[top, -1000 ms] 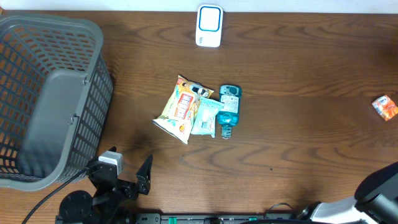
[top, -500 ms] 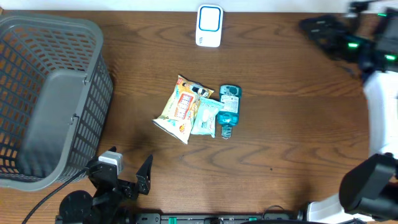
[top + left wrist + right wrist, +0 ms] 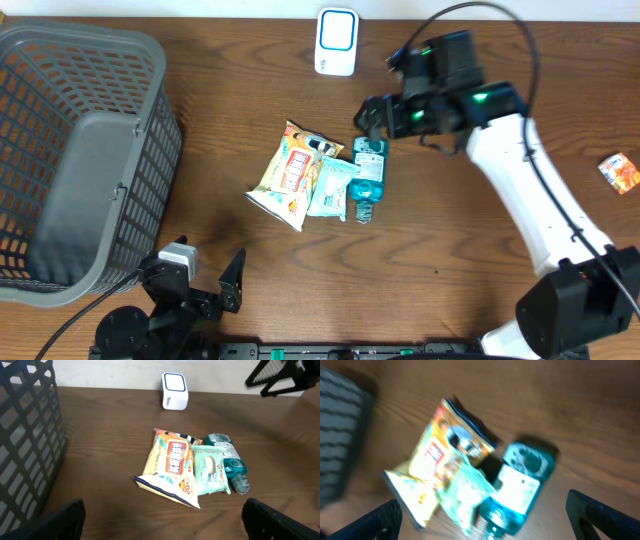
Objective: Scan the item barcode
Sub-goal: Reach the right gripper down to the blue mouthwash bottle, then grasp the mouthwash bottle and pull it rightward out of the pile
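Three items lie together mid-table: a yellow-orange snack bag, a mint-green wipes pack and a blue bottle on its side. A white scanner stands at the far edge. My right gripper hovers open well above and behind the bottle, holding nothing; its view is blurred. At the near left edge my left gripper is open and empty, well short of the items.
A large grey mesh basket fills the left side of the table. A small orange packet lies at the far right edge. The right arm stretches across the right half of the table.
The right arm has swung in from the far right and now hangs over the blue bottle. The left arm and the items have not moved.
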